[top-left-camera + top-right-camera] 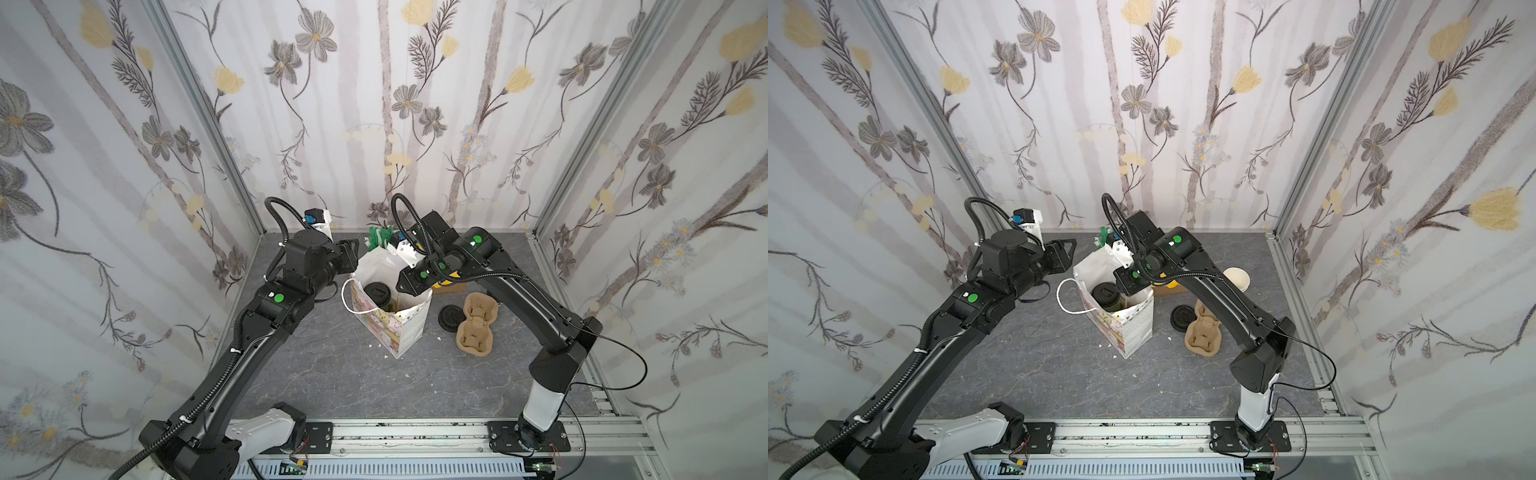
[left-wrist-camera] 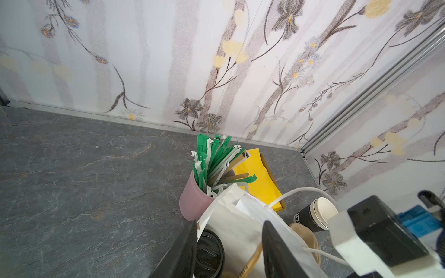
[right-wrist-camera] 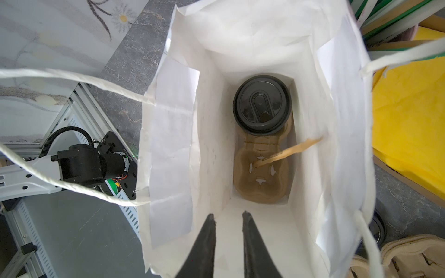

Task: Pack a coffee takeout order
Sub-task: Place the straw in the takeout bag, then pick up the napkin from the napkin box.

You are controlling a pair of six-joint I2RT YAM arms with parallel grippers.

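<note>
- Standing at the middle of both top views, the white paper bag (image 1: 409, 328) gapes open. On its floor lies a pulp carrier (image 3: 262, 183), with the black-lidded cup (image 3: 262, 104) seated in one pocket.
- The tan stick (image 3: 286, 154) leans inside the bag, its lower end on the carrier's free pocket and its upper end against the bag wall.
- The yellow napkin (image 2: 260, 178) lies outside the bag, on a brown cardboard tray (image 2: 272, 173) behind it. Beside it stands a pink cup (image 2: 192, 202) stuffed with green, white and brown sachets (image 2: 216, 158).
- Right of the bag in a top view sit a second carrier (image 1: 476, 324) and a loose lid (image 1: 451, 318), touching each other.
- A black cup with a cream inside (image 1: 1237, 278) shows only partly behind the right arm.
- The lidded cup's side is almost wholly hidden by the bag and lid.
- The right gripper (image 3: 228, 214) points down over the bag's mouth, fingers a narrow gap apart with nothing between them.
- The left gripper (image 2: 230, 223) reaches across at the bag's upper-left rim, fingers partly open; whether it touches the bag cannot be told.
</note>
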